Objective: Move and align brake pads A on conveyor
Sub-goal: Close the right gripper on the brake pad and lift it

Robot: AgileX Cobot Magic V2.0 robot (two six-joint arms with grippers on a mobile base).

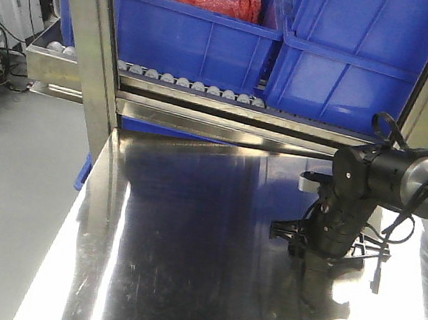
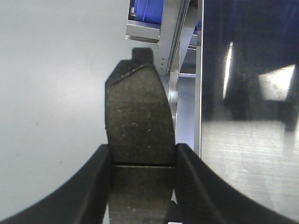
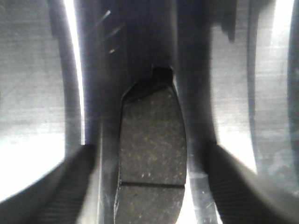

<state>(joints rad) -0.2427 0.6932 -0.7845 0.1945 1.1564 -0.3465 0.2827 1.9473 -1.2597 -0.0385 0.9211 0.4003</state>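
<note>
Now, pick-up stage. Left end effector point(image 2: 142, 148) is clamped on a brake pad point(image 2: 138, 112), held in the air just past the worktop point(image 2: 243, 163) edge, grey floor point(image 2: 46, 93) beneath. Right end effector point(image 3: 149, 148) is spread wide around a second brake pad point(image 3: 152, 126) lying flat on the steel, not touching it. Next, by my guess: close the right, then carry both to the conveyor, which is in sight. Mirror-bright steel; blue bins point(image 1: 353, 60) on a roller rack point(image 1: 192, 86) behind.

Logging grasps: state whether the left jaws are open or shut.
Shut: the left jaws press both sides of the pad, no gap.
</note>
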